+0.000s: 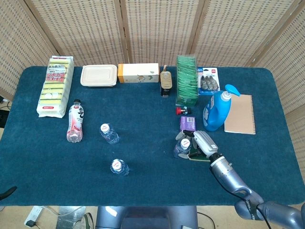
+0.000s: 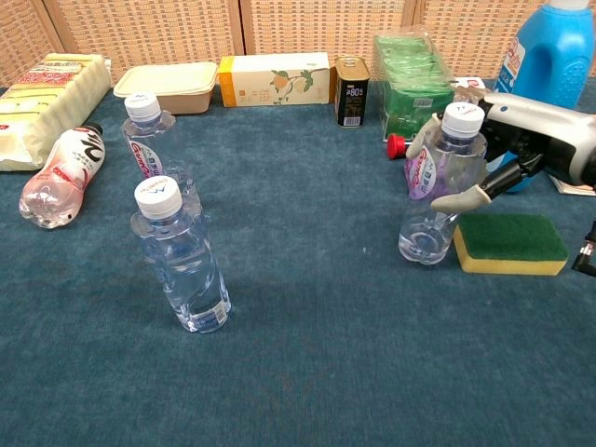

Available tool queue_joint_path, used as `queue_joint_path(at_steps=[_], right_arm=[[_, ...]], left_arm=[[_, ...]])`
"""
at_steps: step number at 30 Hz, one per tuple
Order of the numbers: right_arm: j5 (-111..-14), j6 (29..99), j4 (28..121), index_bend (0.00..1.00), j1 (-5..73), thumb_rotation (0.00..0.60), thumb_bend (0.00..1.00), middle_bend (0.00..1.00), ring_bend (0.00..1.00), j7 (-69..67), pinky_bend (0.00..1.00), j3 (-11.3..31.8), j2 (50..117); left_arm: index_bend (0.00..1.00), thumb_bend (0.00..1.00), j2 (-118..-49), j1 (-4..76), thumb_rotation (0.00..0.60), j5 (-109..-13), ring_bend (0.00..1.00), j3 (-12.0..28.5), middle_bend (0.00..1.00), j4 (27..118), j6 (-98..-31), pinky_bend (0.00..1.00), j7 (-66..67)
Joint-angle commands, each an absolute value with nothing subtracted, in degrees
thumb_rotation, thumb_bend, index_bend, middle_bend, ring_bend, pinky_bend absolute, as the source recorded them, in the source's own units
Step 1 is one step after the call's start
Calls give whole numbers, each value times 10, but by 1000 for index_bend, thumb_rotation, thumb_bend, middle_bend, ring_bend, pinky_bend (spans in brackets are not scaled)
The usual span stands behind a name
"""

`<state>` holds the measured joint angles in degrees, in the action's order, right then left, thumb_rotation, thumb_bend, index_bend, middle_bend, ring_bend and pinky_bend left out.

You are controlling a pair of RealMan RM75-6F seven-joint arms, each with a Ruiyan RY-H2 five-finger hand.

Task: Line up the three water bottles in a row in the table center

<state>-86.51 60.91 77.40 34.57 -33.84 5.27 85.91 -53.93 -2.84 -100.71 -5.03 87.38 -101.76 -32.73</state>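
Table: we see a wide table covered with dark blue cloth; its far corners are rounded.
Wall: behind the far edge stands a folding screen of woven light wicker panels in pale wooden frames.
Sides: more such panels are angled inward at the far left and far right.
Floor: a pale floor strip shows near the left, with a white power strip and cables.
Light: even and soft, with only faint shadows.

right hand: silver-white shell, black inner parts, beige fingertips | forearm: glossy grey-blue
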Motion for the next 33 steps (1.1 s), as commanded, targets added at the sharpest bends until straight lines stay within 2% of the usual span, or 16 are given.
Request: queue_joint_path(at_steps=[1,5,8,12,19,27,33], right_arm=[[-876,619,776,86,343,600,175,224,241,-346,587,48,851],[-881,634,784,39,338,600,142,131,142,-342,536,48,843],[-883,647,802,36,332,600,136,106,121,-341,522,49,828],[-887,676,840,36,312,600,135,101,120,-340,510,45,792],[-910,741,916,36,253,600,132,95,107,-328,441,12,689],[-932,809,926,36,182,600,132,91,96,-342,370,-31,622],[-932,850,920,36,133,600,115,76,67,-309,297,-50,607]], left_arm=[[0,122,-539,-29,600,-1008,0,-51,0,873,-1019,0,-329],[0,122,-540,-29,600,-1009,0,-51,0,872,-1020,0,-329],[0,122,-540,-29,600,-1012,0,-52,0,872,-1021,0,-328],[0,122,-540,-28,600,-1016,0,-54,0,870,-1021,0,-329],[0,121,-538,-22,600,-1028,0,-59,0,865,-1017,0,-339],[0,121,-548,-5,600,-1050,0,-62,0,852,-1004,0,-339],[0,121,-567,37,600,-1085,0,-69,0,817,-972,0,-388]])
